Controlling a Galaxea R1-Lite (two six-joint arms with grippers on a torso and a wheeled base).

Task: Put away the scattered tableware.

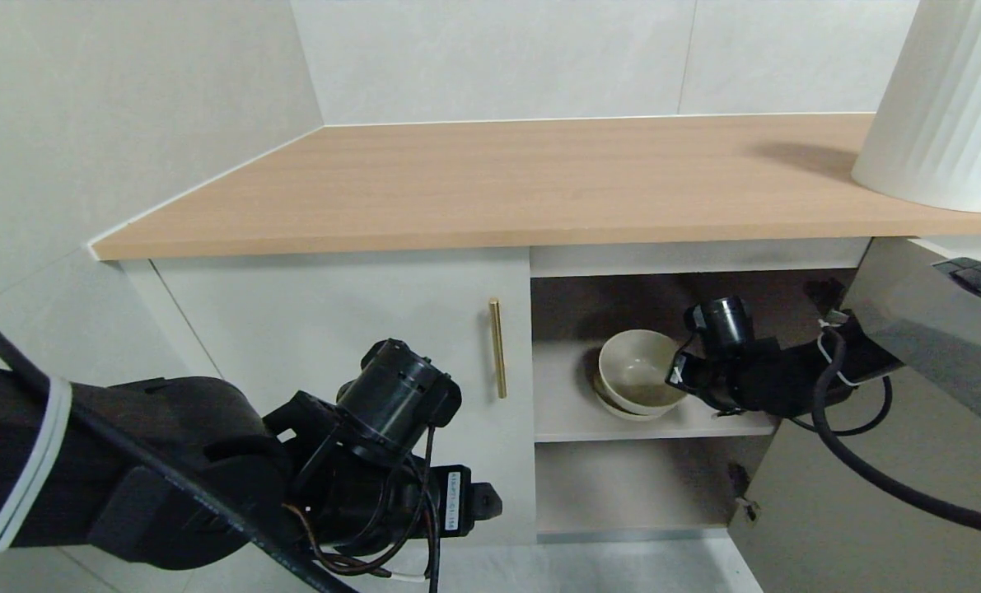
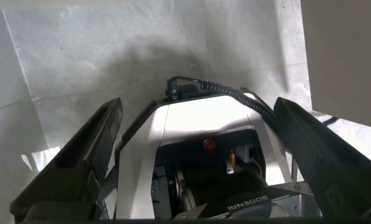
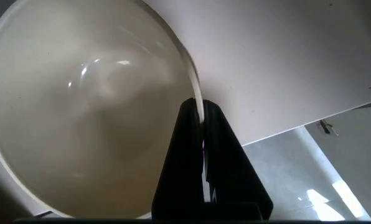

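A cream bowl (image 1: 634, 368) sits tilted in the open cabinet, resting on another dish (image 1: 622, 409) on the middle shelf (image 1: 572, 424). My right gripper (image 1: 678, 375) reaches into the cabinet from the right and is shut on the bowl's right rim. In the right wrist view the two black fingers (image 3: 188, 143) pinch the thin rim of the bowl (image 3: 86, 106), with the gripper (image 3: 201, 115) above the white shelf. My left gripper (image 2: 198, 155) hangs low in front of the closed left door, open and holding nothing, pointing down at the floor.
A tall white ribbed container (image 1: 943, 107) stands on the wooden countertop (image 1: 490, 181) at the right. The closed left door carries a brass handle (image 1: 497, 347). The right cabinet door (image 1: 918, 313) is swung open. A lower shelf (image 1: 630, 486) lies beneath.
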